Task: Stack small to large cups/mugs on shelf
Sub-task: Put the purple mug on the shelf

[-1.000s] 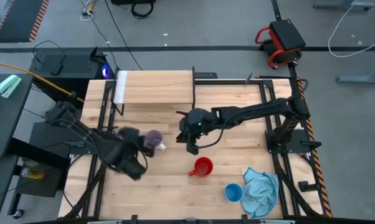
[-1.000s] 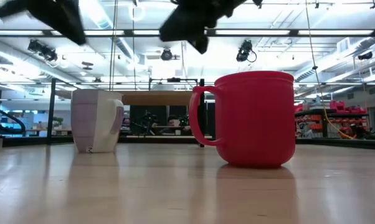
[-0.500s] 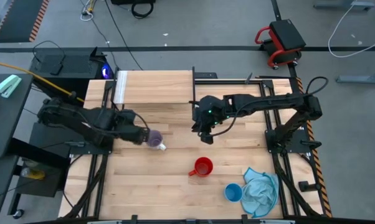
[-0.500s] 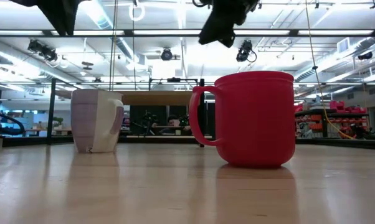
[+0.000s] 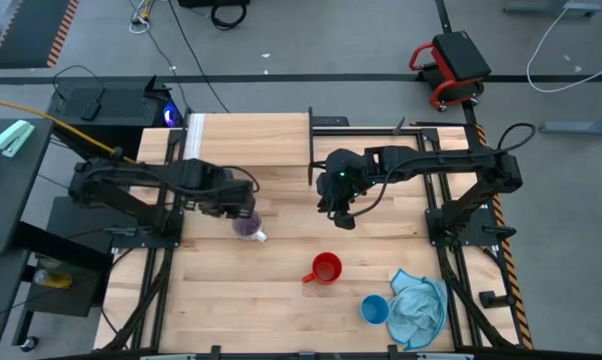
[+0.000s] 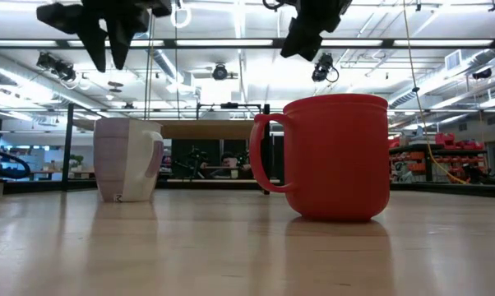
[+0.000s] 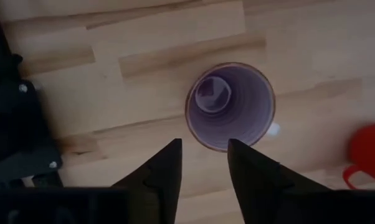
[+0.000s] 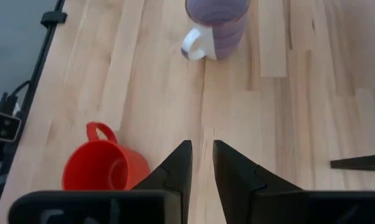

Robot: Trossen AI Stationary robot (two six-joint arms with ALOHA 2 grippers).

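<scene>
1. Three cups are sitting on the wooden desk [image 5: 281, 300], one of each colour: a purple mug [image 5: 247, 225], a red mug [image 5: 326, 269] and a light blue cup [image 5: 374, 309].
2. The purple mug is standing upright near the middle of the desk, towards its left edge, with its white handle pointing to the front edge. The left wrist view is looking straight down into its open mouth [image 7: 231, 106].
3. The red mug is standing upright, closer to the front edge and well apart from the purple one.
4. The light blue cup is sitting near the front right corner, just beside one crumpled light blue cloth [image 5: 418, 305].
5. One shelf [image 5: 249, 140] is standing at the back left of the desk with nothing on its board.
6. The left gripper [image 5: 239, 203] is hovering above the purple mug with its fingers [image 7: 162, 171] spread a little and holding nothing.
7. The right gripper [image 5: 343, 210] is hanging over the middle of the desk, near the shelf's right end; its fingers [image 8: 176, 165] are nearly together with a narrow gap and are empty.
</scene>
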